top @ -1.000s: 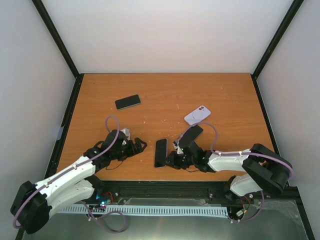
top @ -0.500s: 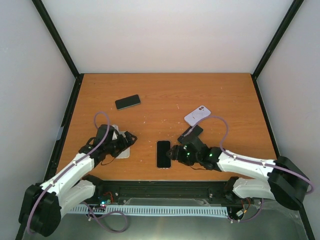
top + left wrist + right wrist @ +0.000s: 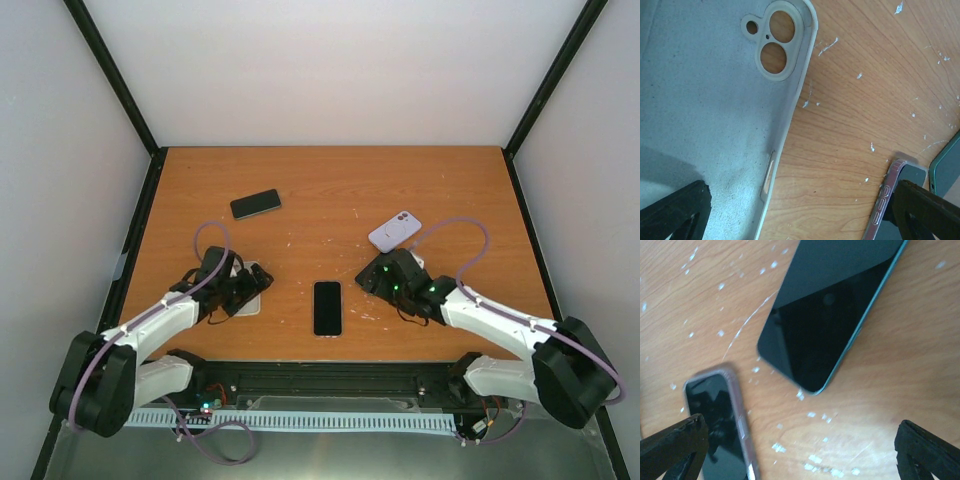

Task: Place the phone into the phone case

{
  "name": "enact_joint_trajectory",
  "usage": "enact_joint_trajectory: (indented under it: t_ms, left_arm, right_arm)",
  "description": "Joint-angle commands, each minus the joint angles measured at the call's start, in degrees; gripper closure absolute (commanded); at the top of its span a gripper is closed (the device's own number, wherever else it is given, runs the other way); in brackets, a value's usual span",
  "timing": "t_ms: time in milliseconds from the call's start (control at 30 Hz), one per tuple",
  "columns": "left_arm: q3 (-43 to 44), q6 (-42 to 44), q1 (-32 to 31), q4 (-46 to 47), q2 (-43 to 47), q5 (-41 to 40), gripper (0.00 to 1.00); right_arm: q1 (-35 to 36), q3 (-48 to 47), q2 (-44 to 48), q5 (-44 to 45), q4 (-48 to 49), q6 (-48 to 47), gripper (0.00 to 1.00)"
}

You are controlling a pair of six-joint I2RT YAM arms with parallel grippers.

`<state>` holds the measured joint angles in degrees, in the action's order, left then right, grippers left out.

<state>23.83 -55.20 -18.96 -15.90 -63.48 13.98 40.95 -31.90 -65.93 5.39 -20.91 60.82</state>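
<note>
I see the phone (image 3: pixel 327 307) lying flat and screen-up on the desk (image 3: pixel 330 180), near the front edge, between the two arms and free of both. In the wrist views its side band looks pinkish.

The phone case (image 3: pixel 705 110) lies open side up to the phone's left. It is pale grey and its twin camera cut-out shows. Phone and case are apart, with bare wood between them.

My left end effector (image 3: pixel 246 284) hangs over the case, released, its fingers spread wide with nothing pinched between them. In the left wrist view one finger (image 3: pixel 675 212) sits over the case's inner floor and the other stands out toward the phone. I cannot tell whether either one touches anything.

My right end effector (image 3: pixel 380 274) is released as well, jaws wide and holding nothing, just to the right of the phone. Below it lies a teal-rimmed handset (image 3: pixel 830 310), screen up, near the phone but not touching it.

Farther back on the right rests a lilac item (image 3: pixel 394 231) with two lenses; I cannot tell whether it is a phone or only a case. A black phone (image 3: pixel 256 204) lies flat toward the far left of the desk, well apart from the rest
</note>
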Motion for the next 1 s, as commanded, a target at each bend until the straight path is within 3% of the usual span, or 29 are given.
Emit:
enact_joint_trajectory:
  t_ms: [0, 233, 500, 767, 967]
  left_arm:
    - [-0.53, -0.5, 0.42, 1.09, -2.74, 0.2, 0.01]
    - [-1.56, -1.12, 0.39, 5.32, -3.75, 6.1, 0.01]
    - [-4.01, -4.0, -0.02, 13.3, -5.13, 14.28, 0.0]
    - [-0.77, -4.5, 0.22, 4.65, 4.2, 5.68, 0.01]
    - [0.81, -3.74, 1.73, 0.41, 4.54, 0.67, 0.0]
  right_arm:
    - [-3.2, -3.61, -3.47, 2.69, -0.89, -2.99, 0.0]
    - [-5.4, -10.69, -12.15, 2.7, -3.26, -3.32, 0.01]
    - [-6.76, -15.45, -19.95, 2.36, -4.37, 3.49, 0.03]
    - [-6.8, -22.88, -27.27, 3.66, -14.65, 12.36, 0.05]
    - [-6.85, -29.73, -34.2, 4.24, -21.71, 15.58, 0.06]
